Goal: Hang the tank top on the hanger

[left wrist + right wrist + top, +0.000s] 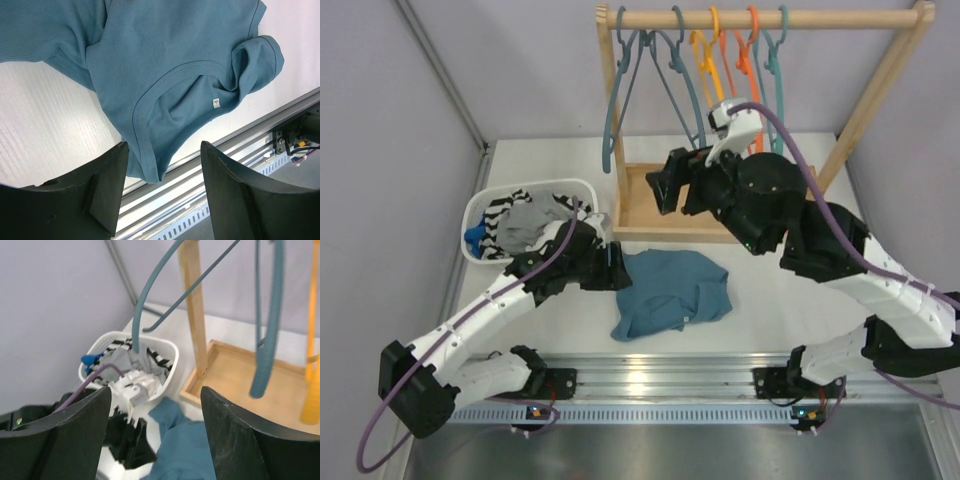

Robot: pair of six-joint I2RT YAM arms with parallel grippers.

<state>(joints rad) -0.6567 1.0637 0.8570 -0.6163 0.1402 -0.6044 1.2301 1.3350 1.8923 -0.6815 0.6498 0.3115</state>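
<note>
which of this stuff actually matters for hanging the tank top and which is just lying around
In the job:
tank top, lying crumpled
light teal-green hanger on the wooden rack
left gripper, open over the tank top
right gripper, open near the rack

Just lying about:
slate-blue hangers
yellow hanger
orange hangers
white basket of mixed clothes

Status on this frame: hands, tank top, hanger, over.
Left hand open at tank top edge. Right hand open, empty, up by rack. Tank top crumpled on table. Hanger on rod, untouched.

Bright, even light, soft shadows, all views reasonably sharp.
</note>
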